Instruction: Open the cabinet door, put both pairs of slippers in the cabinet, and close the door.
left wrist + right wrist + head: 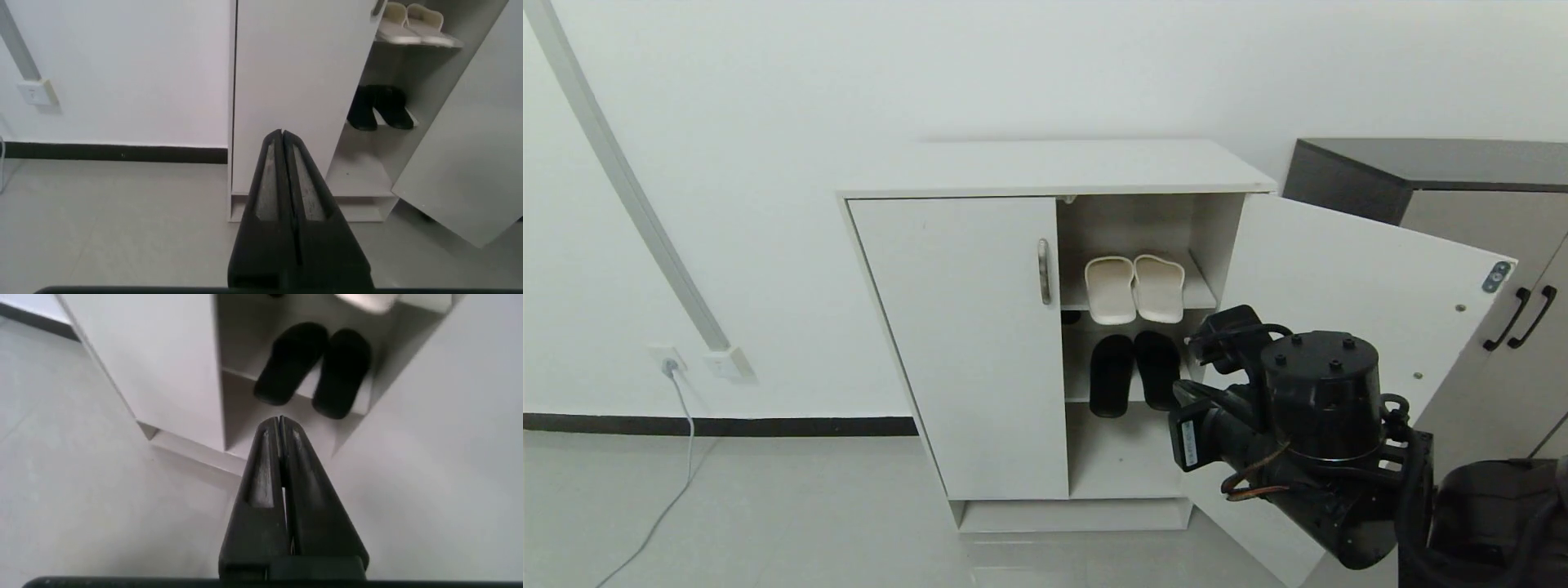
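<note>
The white cabinet (1054, 167) is standing on the grey floor (768, 514) against a white wall, with its left door (964, 343) lying shut and its right door (1347, 278) swinging wide open toward the robot's right. A darker grey cabinet (1462, 188) is standing just beyond the open door. Inside the open compartment, the white slippers (1134, 287) are sitting side by side on the upper shelf, and the black slippers (1134, 371) are sitting side by side on the shelf below, toes pointing inward; the bottom compartment is lying under them. The right arm is hanging in front of the open door, and a white label (1188, 445) on it is showing print too small to read. The right gripper (280, 425) is pointing toward the open compartment, near the black slippers, with its fingers (265, 465) clenched together on nothing. The left gripper (282, 135) is hovering over the floor, well apart from the cabinet and facing the closed door, its fingers (270, 180) likewise pressed together and holding nothing. A metal handle (1044, 271) is standing upright on the closed door's edge, and a grey cable (682, 457) is trailing from a wall outlet (667, 359) down to the floor.
</note>
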Available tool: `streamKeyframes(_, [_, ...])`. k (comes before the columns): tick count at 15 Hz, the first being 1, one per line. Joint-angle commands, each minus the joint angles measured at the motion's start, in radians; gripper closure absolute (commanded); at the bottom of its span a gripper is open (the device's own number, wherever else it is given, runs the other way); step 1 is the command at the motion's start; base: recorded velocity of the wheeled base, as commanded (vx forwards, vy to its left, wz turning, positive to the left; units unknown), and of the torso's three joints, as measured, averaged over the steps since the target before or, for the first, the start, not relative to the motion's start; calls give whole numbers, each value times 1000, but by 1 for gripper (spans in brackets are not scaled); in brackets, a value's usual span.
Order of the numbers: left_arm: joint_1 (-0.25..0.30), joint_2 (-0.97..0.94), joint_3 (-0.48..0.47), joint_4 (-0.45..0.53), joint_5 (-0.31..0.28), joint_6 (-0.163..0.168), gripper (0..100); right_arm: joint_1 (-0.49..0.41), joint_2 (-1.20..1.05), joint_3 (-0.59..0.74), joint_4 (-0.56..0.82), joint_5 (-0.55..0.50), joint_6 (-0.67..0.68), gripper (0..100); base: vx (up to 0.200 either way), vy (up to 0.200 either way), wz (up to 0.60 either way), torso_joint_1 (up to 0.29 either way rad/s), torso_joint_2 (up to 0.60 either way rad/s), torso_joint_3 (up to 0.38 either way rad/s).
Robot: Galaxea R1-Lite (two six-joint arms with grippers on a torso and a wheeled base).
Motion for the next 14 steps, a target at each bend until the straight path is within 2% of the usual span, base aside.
streamKeyframes(1, [0,1,0,0,0,0,100,0,3,2,0,0,0,100,0,0,0,134,-461,-330])
streamKeyframes(14, [0,1,0,0,0,0,100,0,4,2,0,1,0,100,0,0,0,184,-497,-319])
